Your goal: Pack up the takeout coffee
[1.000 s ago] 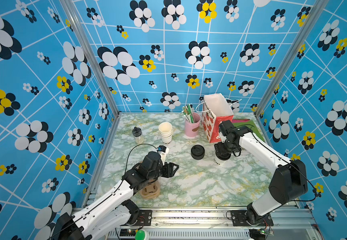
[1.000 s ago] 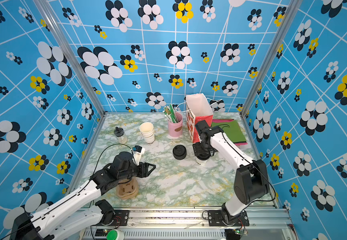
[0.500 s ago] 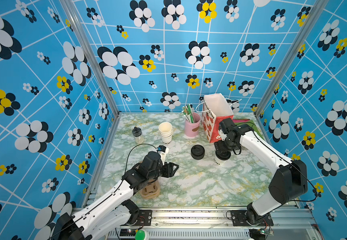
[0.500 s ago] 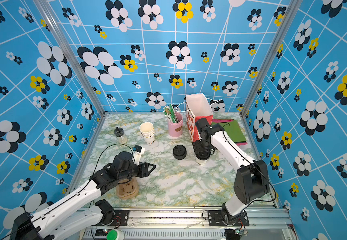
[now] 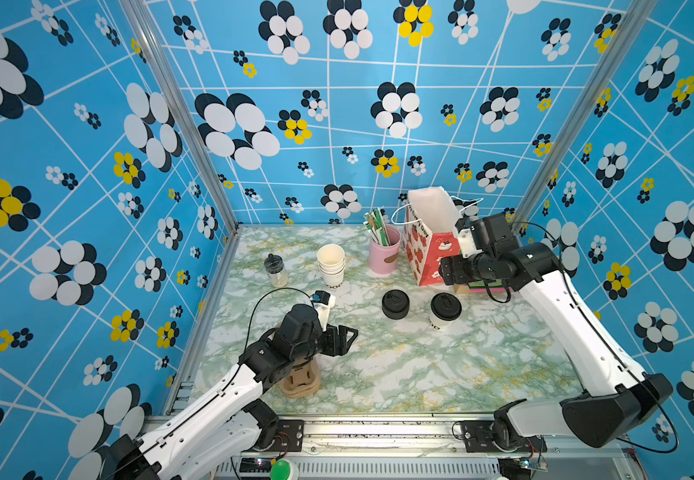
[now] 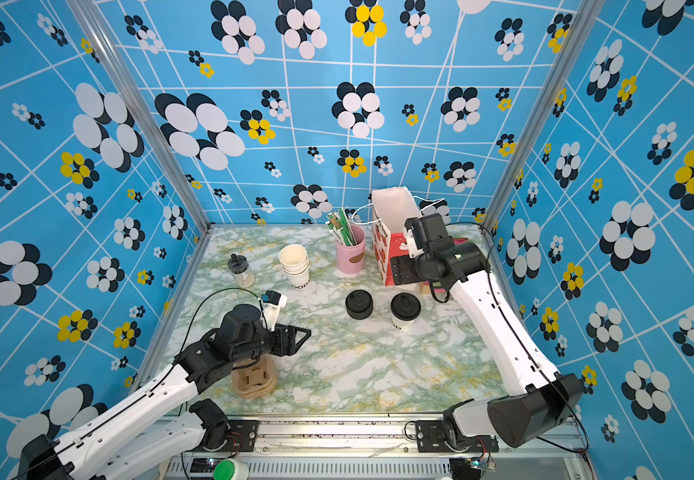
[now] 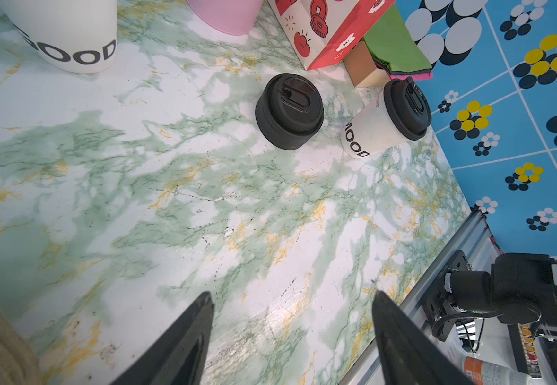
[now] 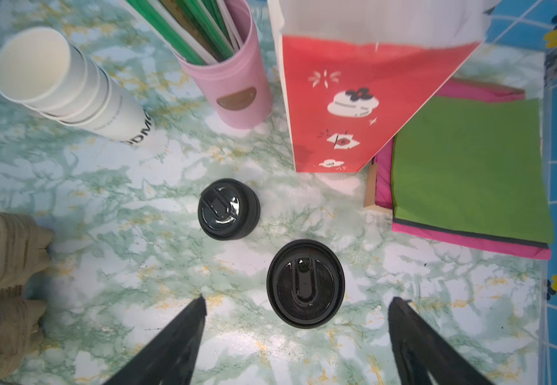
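Note:
The takeout coffee [image 5: 445, 309] [image 6: 405, 309], a white cup with dark lettering and a black lid, stands upright on the marble table in both top views. It also shows in the wrist views [image 7: 383, 123] [image 8: 305, 283]. My right gripper [image 5: 447, 270] [image 6: 397, 270] [image 8: 298, 303] hangs open and empty above the cup, close to the red-and-white paper bag [image 5: 428, 245] [image 8: 347, 100]. My left gripper [image 5: 347, 334] [image 6: 299, 334] [image 7: 292, 296] is open and empty over bare table, well left of the cup.
A black lid pile [image 5: 395, 303] sits just left of the coffee. Behind stand a stack of lidless cups [image 5: 330, 262], a pink holder of stirrers [image 5: 384, 249] and a small jar [image 5: 275, 270]. Beige cup carriers [image 5: 299, 380] lie under my left arm. Green and pink napkins [image 8: 467, 166] lie beside the bag.
My right gripper has lifted off the coffee cup and drawn back towards the bag; the cup stands free. The left arm has stayed where it was.

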`<act>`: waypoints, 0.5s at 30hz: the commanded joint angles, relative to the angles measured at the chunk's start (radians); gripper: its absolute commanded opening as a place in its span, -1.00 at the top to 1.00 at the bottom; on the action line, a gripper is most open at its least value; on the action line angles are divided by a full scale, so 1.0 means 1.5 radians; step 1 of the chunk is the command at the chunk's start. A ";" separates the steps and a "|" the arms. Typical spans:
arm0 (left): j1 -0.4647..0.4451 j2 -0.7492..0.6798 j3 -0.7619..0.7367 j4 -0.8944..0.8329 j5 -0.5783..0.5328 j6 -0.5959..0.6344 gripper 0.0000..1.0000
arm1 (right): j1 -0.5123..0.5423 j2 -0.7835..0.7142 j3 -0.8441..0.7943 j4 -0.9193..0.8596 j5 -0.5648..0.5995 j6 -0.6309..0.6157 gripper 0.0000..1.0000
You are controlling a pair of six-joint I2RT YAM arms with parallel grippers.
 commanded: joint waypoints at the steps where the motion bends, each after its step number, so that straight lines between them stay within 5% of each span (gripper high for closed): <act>1: 0.007 -0.025 -0.008 0.002 0.003 0.026 -0.60 | -0.003 0.007 0.050 0.013 -0.013 -0.011 -0.71; 15: 0.009 -0.121 0.000 -0.056 -0.050 0.057 -0.79 | -0.002 0.191 0.311 -0.023 -0.016 -0.031 -0.59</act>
